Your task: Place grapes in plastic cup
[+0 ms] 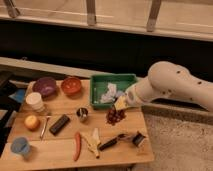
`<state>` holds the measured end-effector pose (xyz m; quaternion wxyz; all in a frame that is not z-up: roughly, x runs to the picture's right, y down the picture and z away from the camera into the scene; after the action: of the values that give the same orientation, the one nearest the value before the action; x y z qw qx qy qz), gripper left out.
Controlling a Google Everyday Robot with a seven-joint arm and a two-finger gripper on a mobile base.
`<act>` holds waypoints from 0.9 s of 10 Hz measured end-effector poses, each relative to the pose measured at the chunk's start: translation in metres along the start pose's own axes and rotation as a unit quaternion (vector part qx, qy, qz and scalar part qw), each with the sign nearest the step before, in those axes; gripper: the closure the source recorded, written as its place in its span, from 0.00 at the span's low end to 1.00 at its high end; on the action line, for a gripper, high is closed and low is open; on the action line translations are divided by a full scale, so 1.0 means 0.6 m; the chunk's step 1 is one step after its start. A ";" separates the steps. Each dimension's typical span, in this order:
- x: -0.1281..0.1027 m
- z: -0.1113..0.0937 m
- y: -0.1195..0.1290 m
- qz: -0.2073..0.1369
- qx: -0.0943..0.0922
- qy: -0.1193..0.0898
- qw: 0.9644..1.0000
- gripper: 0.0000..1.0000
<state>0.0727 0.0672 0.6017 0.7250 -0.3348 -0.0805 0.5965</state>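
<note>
The grapes, a small dark red-brown bunch, hang from my gripper in the air above the wooden table. My gripper hangs at the end of the white arm, directly above the grapes and touching or nearly touching their top. The light-blue plastic cup stands upright at the table's front left corner, far from the gripper.
A white cup, a purple bowl and an orange bowl stand at the back left. A metal cup, a red chili, a banana, an orange fruit and a black block lie between the grapes and the blue cup.
</note>
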 end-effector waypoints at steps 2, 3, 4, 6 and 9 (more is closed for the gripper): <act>-0.001 -0.006 0.004 -0.003 -0.003 -0.003 1.000 1.00; -0.002 -0.005 0.006 -0.004 -0.003 -0.002 1.000 1.00; -0.002 -0.005 0.005 -0.004 -0.003 -0.002 1.000 1.00; -0.003 -0.005 0.012 -0.014 -0.002 -0.001 1.000 1.00; -0.014 0.007 0.108 -0.099 -0.008 0.005 0.995 1.00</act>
<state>0.0159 0.0654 0.5696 0.7786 -0.3338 -0.1139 0.5189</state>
